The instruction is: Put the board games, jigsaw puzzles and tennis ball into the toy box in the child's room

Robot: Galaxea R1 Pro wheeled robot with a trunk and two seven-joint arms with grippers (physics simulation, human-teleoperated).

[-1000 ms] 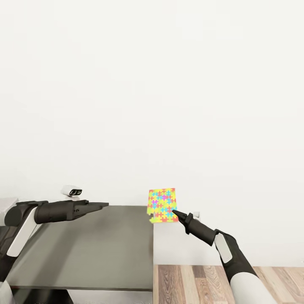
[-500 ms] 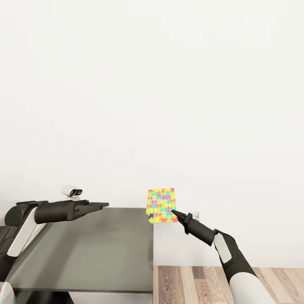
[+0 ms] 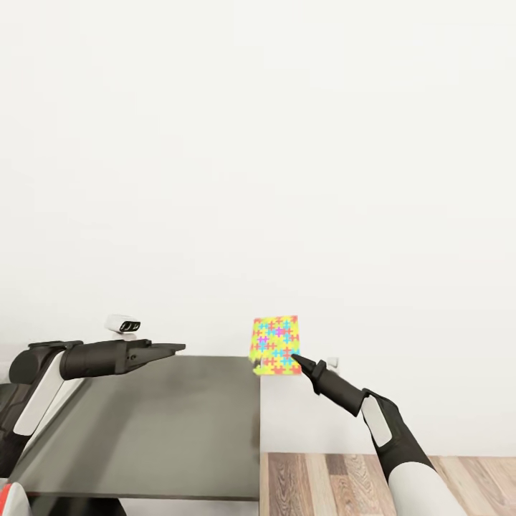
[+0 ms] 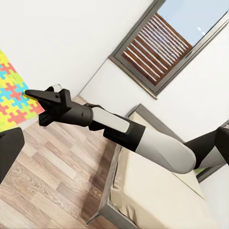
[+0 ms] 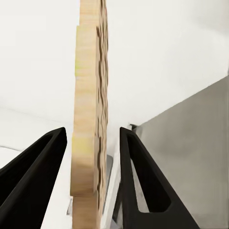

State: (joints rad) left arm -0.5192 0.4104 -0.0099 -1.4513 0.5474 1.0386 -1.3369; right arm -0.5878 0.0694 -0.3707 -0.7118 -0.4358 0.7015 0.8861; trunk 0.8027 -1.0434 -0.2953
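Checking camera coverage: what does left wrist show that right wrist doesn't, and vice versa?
Left wrist alone: the bed, a slatted window, wood floor, the jigsaw puzzle face-on with its coloured pattern, and the whole right arm. Right wrist alone: the puzzle's tan edge seen edge-on, standing between the gripper's fingers, plus the dark grey cabinet top. Shared: the puzzle, the right gripper, white wall.

Jigsaw puzzle (image 3: 276, 346) has a glossy printed face and a raw, layered wood-like edge, the cabinet top (image 3: 158, 430) beside it is smooth matt dark grey, the floor (image 3: 322, 480) below it grained wood plank, and the right gripper (image 3: 295, 360) fingers matt black plastic.
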